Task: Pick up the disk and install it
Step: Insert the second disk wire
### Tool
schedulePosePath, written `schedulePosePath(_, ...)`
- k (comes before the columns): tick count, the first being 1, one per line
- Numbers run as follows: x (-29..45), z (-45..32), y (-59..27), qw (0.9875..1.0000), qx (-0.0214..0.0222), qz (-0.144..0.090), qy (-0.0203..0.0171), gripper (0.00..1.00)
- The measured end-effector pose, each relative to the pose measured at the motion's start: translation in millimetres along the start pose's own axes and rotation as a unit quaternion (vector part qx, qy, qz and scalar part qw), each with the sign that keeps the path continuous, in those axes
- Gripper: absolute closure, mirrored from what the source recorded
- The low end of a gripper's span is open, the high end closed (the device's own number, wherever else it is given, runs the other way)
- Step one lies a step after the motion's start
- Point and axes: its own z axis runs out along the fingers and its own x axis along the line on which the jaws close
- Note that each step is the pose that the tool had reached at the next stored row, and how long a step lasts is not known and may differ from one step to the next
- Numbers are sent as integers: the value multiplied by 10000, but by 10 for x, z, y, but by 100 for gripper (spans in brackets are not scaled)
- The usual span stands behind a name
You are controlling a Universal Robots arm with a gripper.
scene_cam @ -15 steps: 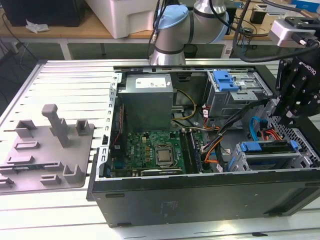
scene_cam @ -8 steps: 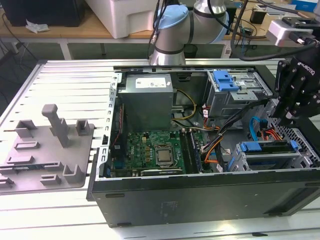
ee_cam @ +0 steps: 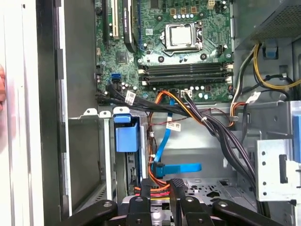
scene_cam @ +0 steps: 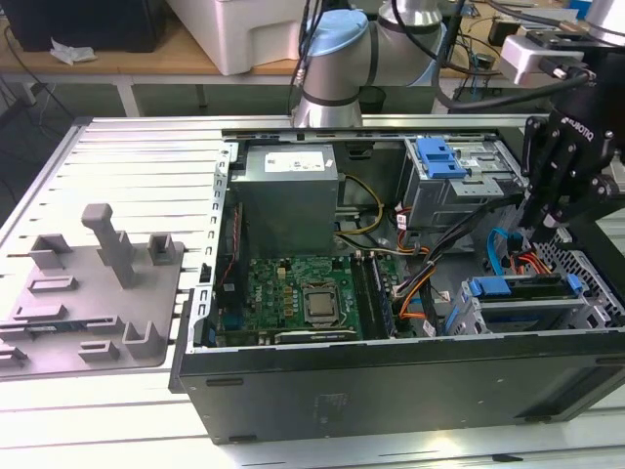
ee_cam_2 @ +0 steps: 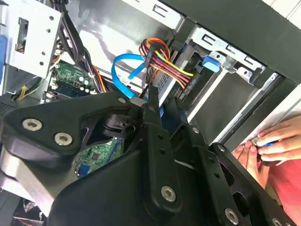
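The gripper (scene_cam: 543, 223), fingers partly open and apparently empty, hangs just above the disk (scene_cam: 518, 287), which sits in the drive cage at the computer case's (scene_cam: 391, 391) front corner. Loose cables (ee_cam_2: 162, 59) crowd the bay; the fingers could snag them, I judge.

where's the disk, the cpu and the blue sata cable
disk (scene_cam: 518, 288), exterior view, on its blue carrier edge in the drive bay
cpu (ee_cam: 182, 36), first wrist view, on its metal lid
blue sata cable (ee_cam_2: 123, 70), second wrist view, on the loop's bend
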Motion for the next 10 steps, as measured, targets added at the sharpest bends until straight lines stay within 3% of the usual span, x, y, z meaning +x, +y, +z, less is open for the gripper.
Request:
schedulePosePath(4, -3, 19, 47, 10000, 24, -46, 35, 69)
schedulePosePath(10, -33, 41, 76, 9998, 154, -69, 82, 69)
